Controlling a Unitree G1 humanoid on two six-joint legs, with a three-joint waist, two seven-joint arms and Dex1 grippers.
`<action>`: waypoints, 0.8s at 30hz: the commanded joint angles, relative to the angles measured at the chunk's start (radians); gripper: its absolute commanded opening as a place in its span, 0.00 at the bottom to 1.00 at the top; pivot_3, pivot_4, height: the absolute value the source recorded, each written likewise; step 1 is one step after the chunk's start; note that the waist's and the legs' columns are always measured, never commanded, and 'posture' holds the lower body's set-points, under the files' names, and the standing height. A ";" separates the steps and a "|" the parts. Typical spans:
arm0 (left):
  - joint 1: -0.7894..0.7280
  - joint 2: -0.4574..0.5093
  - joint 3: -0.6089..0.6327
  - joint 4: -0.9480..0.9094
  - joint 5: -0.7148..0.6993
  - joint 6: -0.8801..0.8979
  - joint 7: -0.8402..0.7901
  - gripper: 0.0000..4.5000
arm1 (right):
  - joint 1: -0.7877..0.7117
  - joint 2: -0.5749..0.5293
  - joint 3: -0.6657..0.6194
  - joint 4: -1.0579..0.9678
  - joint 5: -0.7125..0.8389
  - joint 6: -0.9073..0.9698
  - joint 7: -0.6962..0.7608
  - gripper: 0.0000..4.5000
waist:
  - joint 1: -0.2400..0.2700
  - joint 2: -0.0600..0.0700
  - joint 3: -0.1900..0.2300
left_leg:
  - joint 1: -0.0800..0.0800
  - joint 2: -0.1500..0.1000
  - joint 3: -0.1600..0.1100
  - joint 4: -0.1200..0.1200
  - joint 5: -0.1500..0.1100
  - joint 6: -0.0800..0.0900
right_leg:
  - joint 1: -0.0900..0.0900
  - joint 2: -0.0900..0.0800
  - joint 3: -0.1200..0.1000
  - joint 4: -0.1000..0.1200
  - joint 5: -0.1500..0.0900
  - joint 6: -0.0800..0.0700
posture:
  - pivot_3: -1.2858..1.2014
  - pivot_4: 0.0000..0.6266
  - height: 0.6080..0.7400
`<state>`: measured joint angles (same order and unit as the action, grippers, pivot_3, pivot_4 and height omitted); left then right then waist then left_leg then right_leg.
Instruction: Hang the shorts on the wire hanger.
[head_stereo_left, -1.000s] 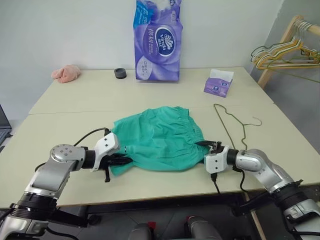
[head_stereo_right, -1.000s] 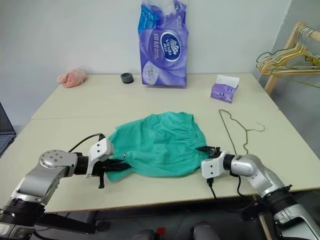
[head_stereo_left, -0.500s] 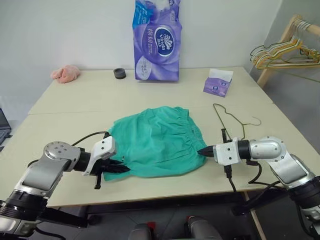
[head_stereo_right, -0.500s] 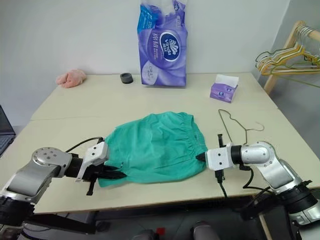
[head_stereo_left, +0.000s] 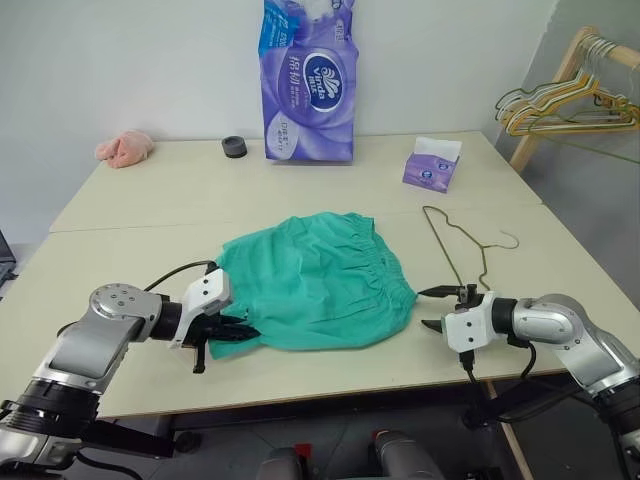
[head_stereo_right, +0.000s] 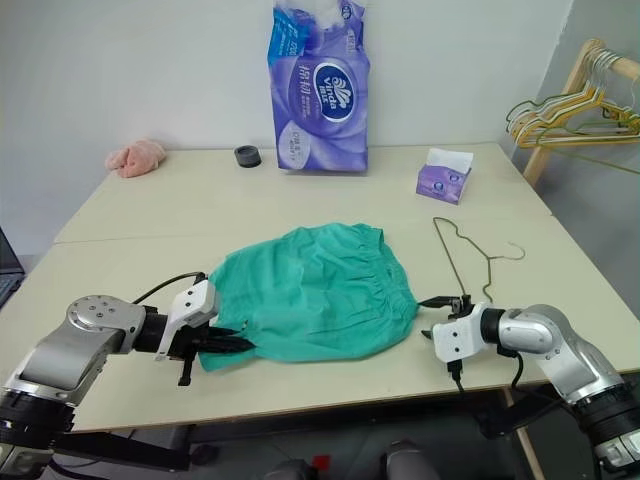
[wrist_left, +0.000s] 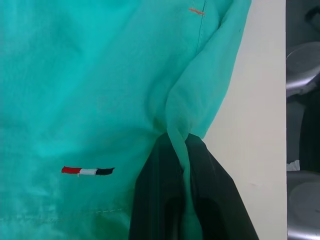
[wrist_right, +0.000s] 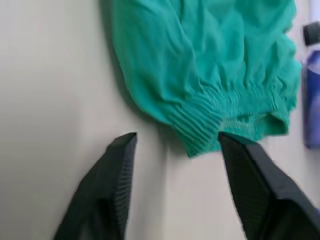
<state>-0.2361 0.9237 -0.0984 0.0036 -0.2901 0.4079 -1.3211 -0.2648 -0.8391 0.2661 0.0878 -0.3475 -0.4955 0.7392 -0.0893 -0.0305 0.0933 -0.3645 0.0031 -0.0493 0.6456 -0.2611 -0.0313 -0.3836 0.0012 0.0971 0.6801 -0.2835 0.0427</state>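
Observation:
The teal-green shorts (head_stereo_left: 315, 280) lie spread flat in the middle of the table, gathered waistband toward the right. My left gripper (head_stereo_left: 238, 330) is shut on the shorts' near-left hem; the left wrist view shows a fold of the shorts (wrist_left: 100, 90) pinched between the black fingers (wrist_left: 160, 200). Just off the shorts' right corner my right gripper (head_stereo_left: 428, 308) stands open, holding nothing; the waistband corner (wrist_right: 200, 135) lies a little beyond its fingers (wrist_right: 115, 170). The thin olive wire hanger (head_stereo_left: 462, 242) lies flat on the table to the right of the shorts, hook toward the right edge.
A purple tissue pack (head_stereo_left: 308, 85) stands at the back centre, beside a small black ring (head_stereo_left: 235, 146). A pink cloth lump (head_stereo_left: 124, 149) sits back left, a small purple tissue box (head_stereo_left: 431, 166) back right. A wooden rack with several hangers (head_stereo_left: 560, 100) stands beyond the table's right edge.
My right gripper has let go of the shorts' waistband corner, opened, and drawn back to the right. The left gripper keeps its hold on the hem.

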 joint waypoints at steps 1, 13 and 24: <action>-0.021 -0.005 0.009 0.001 0.000 -0.019 0.001 0.00 | -0.046 0.006 -0.009 0.029 -0.149 -0.058 -0.140 0.89 | -0.001 0.000 0.000 | 0.000 0.000 0.000 0.000 0.000 0.000 | 0.000 0.000 0.000 0.000 0.000 0.000 | 0.49 0.09 1.00; -0.024 -0.020 0.006 0.033 0.012 -0.056 0.003 0.00 | -0.115 0.062 0.094 0.141 -0.379 -0.210 -0.344 0.96 | -0.010 -0.001 -0.001 | 0.001 0.001 0.000 0.000 0.000 0.000 | 0.000 0.001 0.000 0.000 0.000 -0.001 | 0.49 0.08 1.00; -0.030 -0.033 0.004 0.072 0.029 -0.094 0.000 0.00 | -0.180 0.160 0.161 0.178 -0.360 -0.205 -0.312 0.92 | -0.023 -0.001 -0.001 | 0.000 0.003 -0.001 0.000 0.000 0.000 | 0.000 0.003 0.000 0.001 0.003 -0.005 | 0.49 0.08 1.00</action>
<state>-0.2462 0.8942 -0.1018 0.0791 -0.2629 0.3340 -1.3204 -0.4260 -0.6899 0.4143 0.2539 -0.7293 -0.7092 0.3975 -0.1127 -0.0316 0.0925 -0.3640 0.0058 -0.0500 0.6454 -0.2611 -0.0313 -0.3833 0.0042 0.0969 0.6806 -0.2807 0.0377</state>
